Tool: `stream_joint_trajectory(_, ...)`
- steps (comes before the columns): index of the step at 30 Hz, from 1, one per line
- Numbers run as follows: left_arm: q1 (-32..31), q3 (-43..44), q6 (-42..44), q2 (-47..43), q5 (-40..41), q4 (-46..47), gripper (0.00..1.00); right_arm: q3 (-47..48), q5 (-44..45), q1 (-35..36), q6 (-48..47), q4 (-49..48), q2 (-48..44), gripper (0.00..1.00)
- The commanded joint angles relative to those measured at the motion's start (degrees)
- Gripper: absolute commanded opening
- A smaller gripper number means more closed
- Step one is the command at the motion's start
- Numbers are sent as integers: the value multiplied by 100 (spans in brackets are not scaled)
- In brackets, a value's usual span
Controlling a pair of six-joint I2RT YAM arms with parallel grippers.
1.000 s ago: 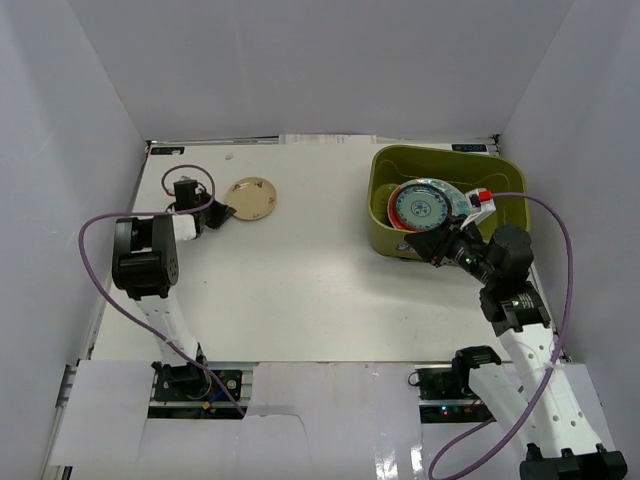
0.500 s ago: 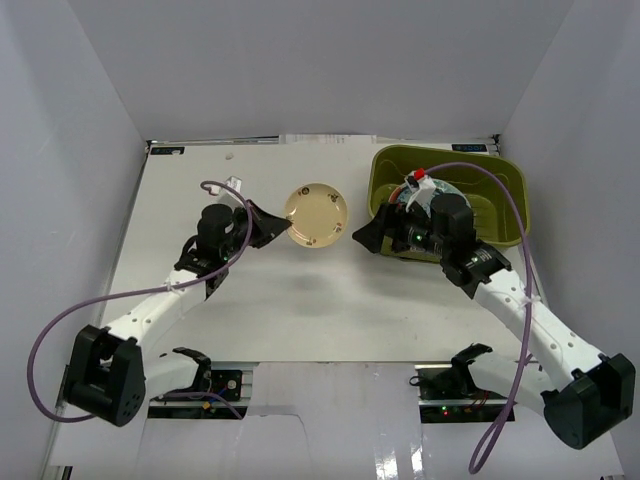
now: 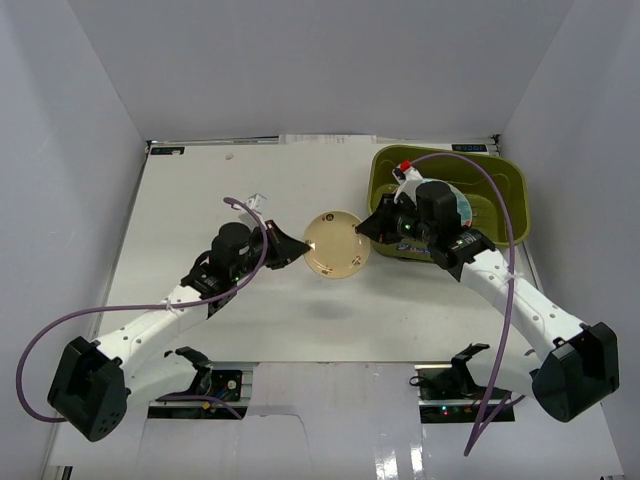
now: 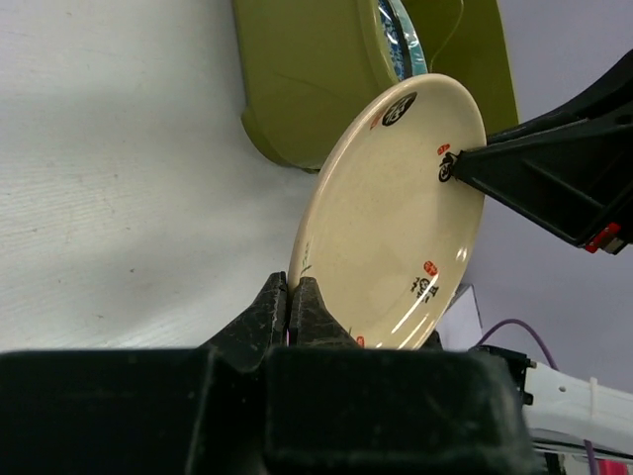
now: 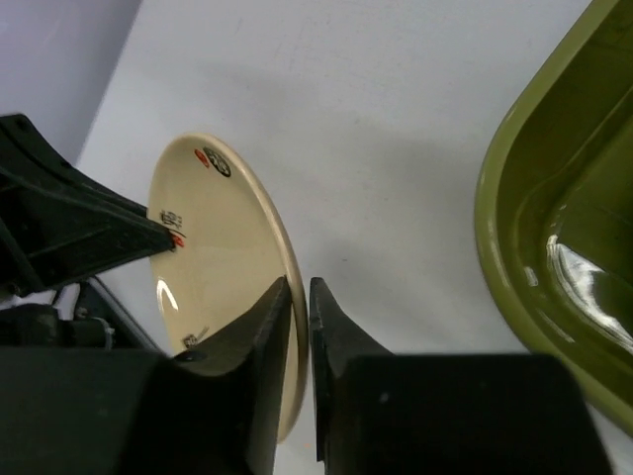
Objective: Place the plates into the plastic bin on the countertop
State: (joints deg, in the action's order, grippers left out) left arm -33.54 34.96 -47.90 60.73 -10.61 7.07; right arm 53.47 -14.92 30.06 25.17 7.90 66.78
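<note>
White countertop (image 3: 200, 200), white walls round it. Left gripper (image 3: 290, 247) pinches the tan plate (image 3: 336, 245) by its left rim. The plate hangs mid-table off the surface, face tilted up; round, so no long axis. Right gripper (image 3: 368, 230) clamps the opposite rim. Plastic bin (image 3: 510, 180) lies just right and far; we judge the right arm nearer.

The plate (image 4: 396, 218) is glossy (ceramic, perhaps), the bin (image 4: 307, 69) plastic.

- The plate (image 3: 336, 244) sits above mid-countertop (image 3: 200, 290), with the left gripper (image 3: 298, 248) on its left rim and the right gripper (image 3: 364, 229) on its right.
- The plastic bin (image 3: 440, 152) stands just right, holding stacked plates (image 3: 460, 208).
</note>
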Motion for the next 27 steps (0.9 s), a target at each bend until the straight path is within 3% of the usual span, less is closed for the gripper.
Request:
stream_joint_trajectory(1, -39, 213, 149, -289, -72, 93, 2, 128, -117, -1, 102, -316, -60, 14)
stream_joint_trajectory(2, -39, 265, 271, -333, -107, 41, 11, 137, -47, -27, 128, -324, -139, 8)
stream_joint_trajectory(4, -39, 353, 473, -553, -90, -108, 38, 190, 42, -289, 208, -324, -244, 8)
stream_joint_trajectory(5, -39, 441, 736, -623, -29, -440, 62, 207, 15, -439, 234, -316, -375, 8)
stream_joint_trajectory(7, -39, 818, 1062, -843, 129, -924, 79, 242, -107, -1062, 295, -324, -560, 8)
stream_joint_trajectory(8, -39, 950, 1246, -922, 182, -1379, 92, 260, -143, -1290, 313, -324, -622, 8)
stream_joint_trajectory(9, -47, 1186, 1579, -1001, 252, -1601, 98, 260, -160, -1771, 331, -316, -649, 8)
stream_joint_trajectory(15, -47, 1014, 2425, -1897, 1560, -2544, 98, 23, -73, -3495, 559, -350, -535, 8)
stream_joint_trajectory(17, -39, 645, 2461, -2179, 1887, -2579, 98, -109, -108, -3744, 716, -526, -316, 8)
stream_joint_trajectory(21, -39, 740, 2531, -2127, 1887, -2553, 98, -197, -125, -3920, 797, -685, 150, 8)
stream_joint_trajectory(24, -30, 784, 2619, -2039, 1914, -2561, 98, -258, 14, -3920, 779, -667, 318, 26)
stream_joint_trajectory(25, -39, 776, 2619, -2047, 1905, -2579, 98, -293, 102, -3920, 779, -667, 257, 45)
stream_joint_trajectory(27, -39, 740, 2610, -2083, 1914, -2579, 98, -311, 243, -3921, 753, -632, 143, 64)
